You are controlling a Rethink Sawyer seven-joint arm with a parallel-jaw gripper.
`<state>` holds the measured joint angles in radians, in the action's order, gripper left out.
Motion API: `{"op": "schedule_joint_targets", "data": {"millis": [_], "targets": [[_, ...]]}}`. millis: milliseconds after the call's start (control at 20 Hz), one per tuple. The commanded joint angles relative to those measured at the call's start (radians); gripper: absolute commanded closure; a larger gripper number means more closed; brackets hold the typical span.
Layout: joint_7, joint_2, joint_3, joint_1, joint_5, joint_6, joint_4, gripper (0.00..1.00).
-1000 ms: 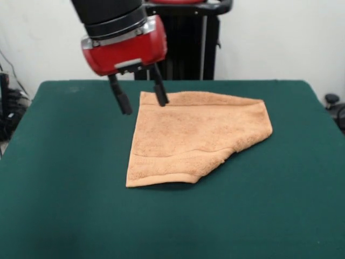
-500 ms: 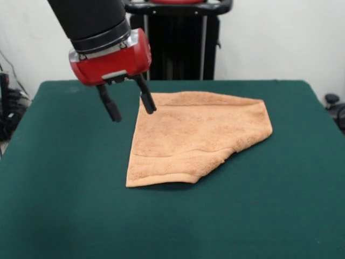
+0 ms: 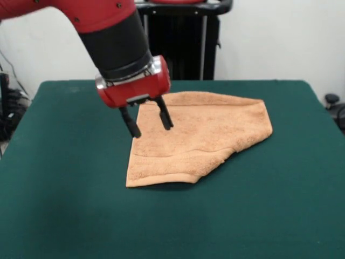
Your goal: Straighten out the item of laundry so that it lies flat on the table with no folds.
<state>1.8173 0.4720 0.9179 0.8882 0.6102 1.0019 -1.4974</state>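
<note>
Jaws parted at towel (image 3: 199, 135) edge, towel lengthwise left-right

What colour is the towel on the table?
Light orange-tan all over; the towel shows best in the front view.

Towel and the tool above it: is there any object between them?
No. In the front view the open tool hangs over the towel at its left edge, and nothing lies between them. The fingertips do not touch it.

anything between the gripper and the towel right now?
Nothing visible. The open gripper hangs right over the towel at its left edge, and only the towel lies on the green table.
</note>
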Motion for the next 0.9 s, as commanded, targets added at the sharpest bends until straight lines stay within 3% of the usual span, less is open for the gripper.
{"op": "schedule_joint_targets", "data": {"millis": [50, 900], "targets": [[-0.213, -0.084, -0.051, -0.074, 0.066, -0.010, -0.028, 0.00], [-0.305, -0.111, -0.037, -0.029, 0.064, 0.049, -0.008, 0.00]]}}
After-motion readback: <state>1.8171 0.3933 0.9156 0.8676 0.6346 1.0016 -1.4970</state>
